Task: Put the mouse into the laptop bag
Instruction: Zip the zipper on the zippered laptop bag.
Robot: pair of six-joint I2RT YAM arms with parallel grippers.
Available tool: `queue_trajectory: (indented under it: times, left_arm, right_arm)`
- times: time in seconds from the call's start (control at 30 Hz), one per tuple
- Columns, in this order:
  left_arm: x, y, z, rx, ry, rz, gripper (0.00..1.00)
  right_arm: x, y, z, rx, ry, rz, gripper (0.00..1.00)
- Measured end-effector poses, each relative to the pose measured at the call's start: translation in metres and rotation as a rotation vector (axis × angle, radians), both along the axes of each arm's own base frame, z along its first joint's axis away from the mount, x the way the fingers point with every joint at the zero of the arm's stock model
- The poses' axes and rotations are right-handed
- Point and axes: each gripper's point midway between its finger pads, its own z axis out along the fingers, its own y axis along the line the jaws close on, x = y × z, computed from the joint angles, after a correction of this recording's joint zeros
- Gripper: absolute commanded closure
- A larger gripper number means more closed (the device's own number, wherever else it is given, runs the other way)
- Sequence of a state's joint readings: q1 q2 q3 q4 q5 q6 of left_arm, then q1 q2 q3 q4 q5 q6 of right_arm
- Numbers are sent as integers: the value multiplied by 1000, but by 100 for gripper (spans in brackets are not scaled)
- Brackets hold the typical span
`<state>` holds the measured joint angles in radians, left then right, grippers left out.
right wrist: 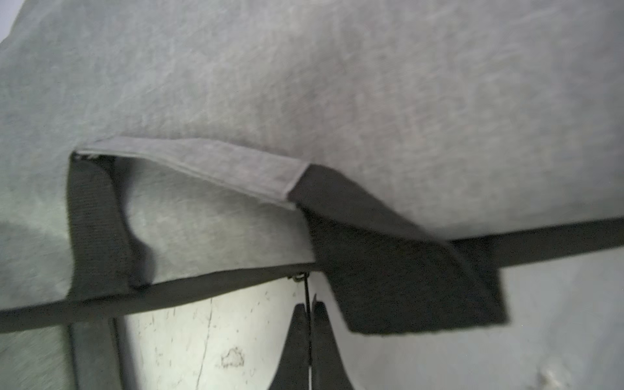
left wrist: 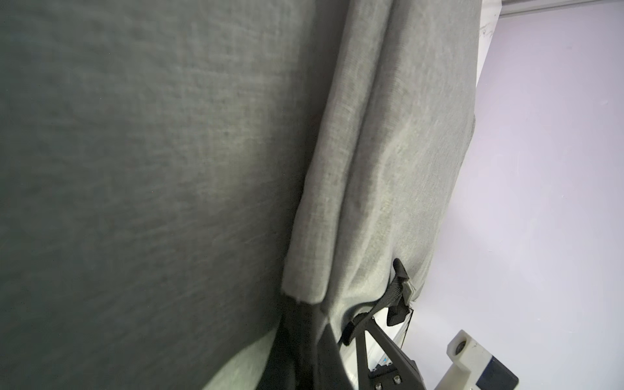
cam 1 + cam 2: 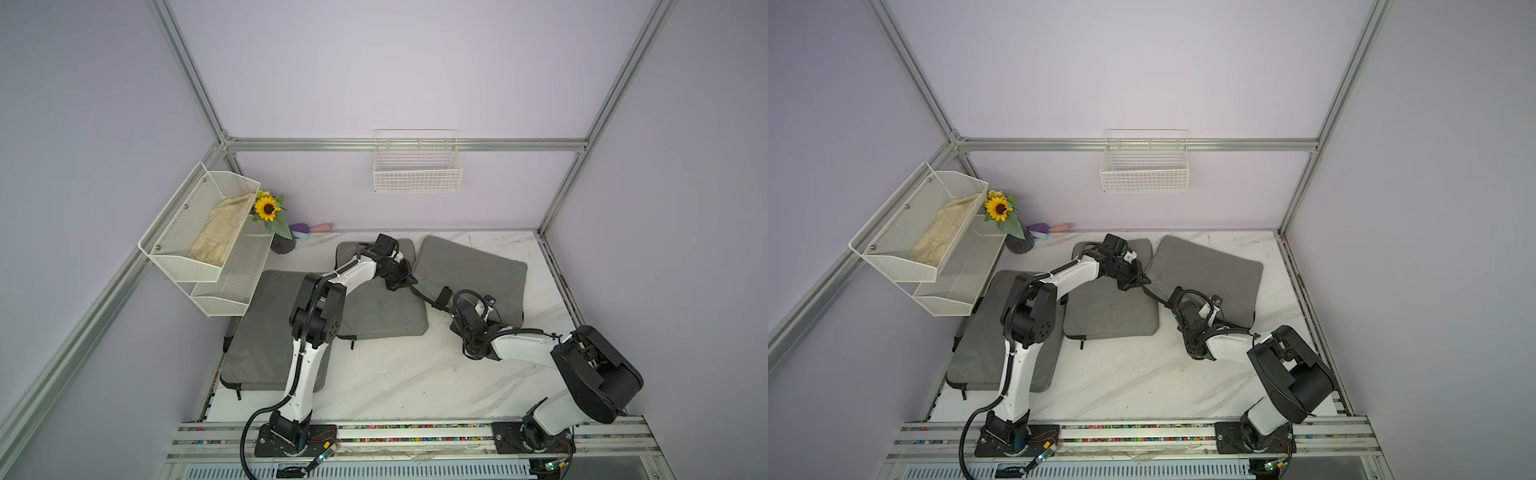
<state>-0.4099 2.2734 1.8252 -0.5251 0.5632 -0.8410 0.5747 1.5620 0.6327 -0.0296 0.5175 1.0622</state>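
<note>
Right wrist view: right hand [image 1: 308,305] closed tight, fingertips pinched on a thin black cord [image 1: 307,290]. Cord leading up to a small ring on the dark zip band of the bag [image 1: 371,84]. Just above the band: handle [image 1: 209,162], grey-wrapped in the middle, black webbing at both ends, one end flopped over the band. Marble worktop [image 1: 202,337] visible past the band.

Top views, both: left hand [image 3: 407,281] closed at the near-left corner of the same bag. Black band stretched straight from there to the right hand. Exact part gripped too dark to tell.

Left wrist view: grey fabric across most of the frame, one long folded seam down it.

Bag location: back right of the worktop, flat, grey, one corner just beside the middle bag [image 3: 382,311].

Mouse: hidden or out of frame in all four views; location impossible to tell.

Further out:
- Left bag [image 3: 262,340], grey, front left, partly under the left arm.
- Rack [image 3: 232,299], white mesh, two tiers, on the left wall.
- Cloth [image 3: 216,232], beige, in the upper tier.
- Sunflower [image 3: 266,208] in a dark vase, back left corner.
- Basket [image 3: 417,170], white wire, on the back wall.
</note>
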Motion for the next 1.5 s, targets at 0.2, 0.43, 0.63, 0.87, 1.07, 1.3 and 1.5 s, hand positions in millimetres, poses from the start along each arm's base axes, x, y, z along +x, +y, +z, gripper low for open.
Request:
queue_trajectory:
  times: [0.2, 0.43, 0.63, 0.87, 1.07, 1.3, 1.5]
  left_arm:
    - [30, 32, 18, 55, -34, 49, 100]
    - [50, 32, 12, 83, -28, 43, 93]
    - [87, 41, 22, 116, -146, 117, 16]
    - [54, 39, 40, 129, -147, 156, 10]
    - [-70, -37, 66, 50, -148, 37, 8]
    - [-145, -105, 46, -55, -96, -42, 8]
    - [-128, -107, -6, -33, -24, 18, 21]
  right_arm:
    - [-9, -15, 13, -1, -36, -60, 100]
    - [-28, -19, 48, 113, -125, -43, 100]
    - [-44, -23, 51, 120, -104, -16, 100]
    - [-53, -19, 30, 86, -25, 55, 100]
    - [-50, -12, 32, 81, -32, 109, 100]
    - [-49, -2, 58, 131, -102, 172, 100]
    - [-52, 7, 71, 185, -138, 216, 100]
